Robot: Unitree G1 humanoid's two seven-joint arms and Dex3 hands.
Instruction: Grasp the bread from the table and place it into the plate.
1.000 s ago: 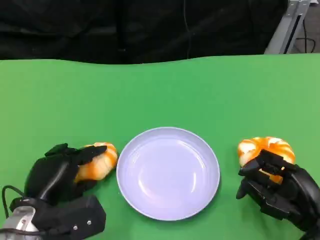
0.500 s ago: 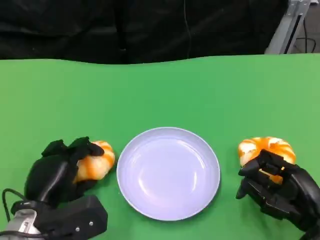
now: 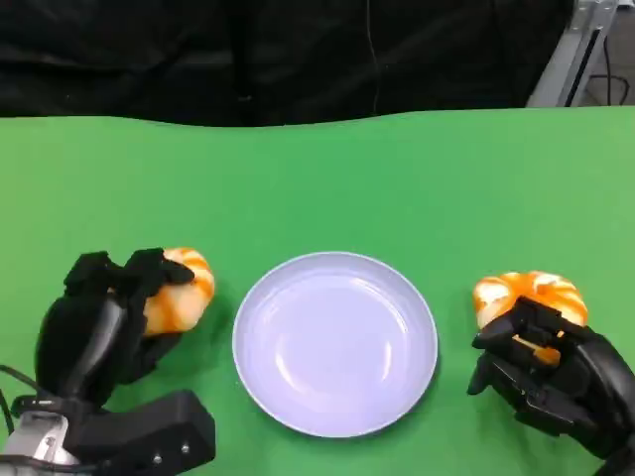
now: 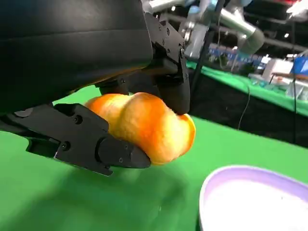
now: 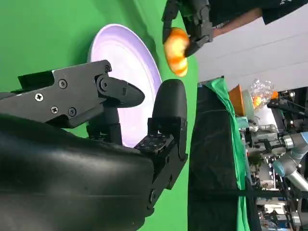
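Note:
An orange, ridged bread roll [image 3: 182,289] sits in the grip of my left hand [image 3: 97,322], just left of the lilac plate [image 3: 335,342]. The left wrist view shows this roll [image 4: 147,124] pinched between black fingers [image 4: 91,144], raised a little off the green cloth with a shadow under it, the plate's rim [image 4: 211,185] close by. A second orange roll [image 3: 531,296] lies on the table right of the plate. My right hand [image 3: 551,375] hovers at its near side, fingers apart and holding nothing. The right wrist view looks past my right hand [image 5: 96,144] to the plate [image 5: 127,60] and the held roll [image 5: 175,50].
A green cloth [image 3: 327,188] covers the table, with a dark backdrop behind its far edge. A metal stand leg [image 3: 571,55] rises at the back right. The right wrist view shows a person's arm [image 5: 240,19] beyond the table.
My left hand's fingers closed over the left roll, then lifted it and drew it slightly away from the plate. The right hand and the right roll stayed put.

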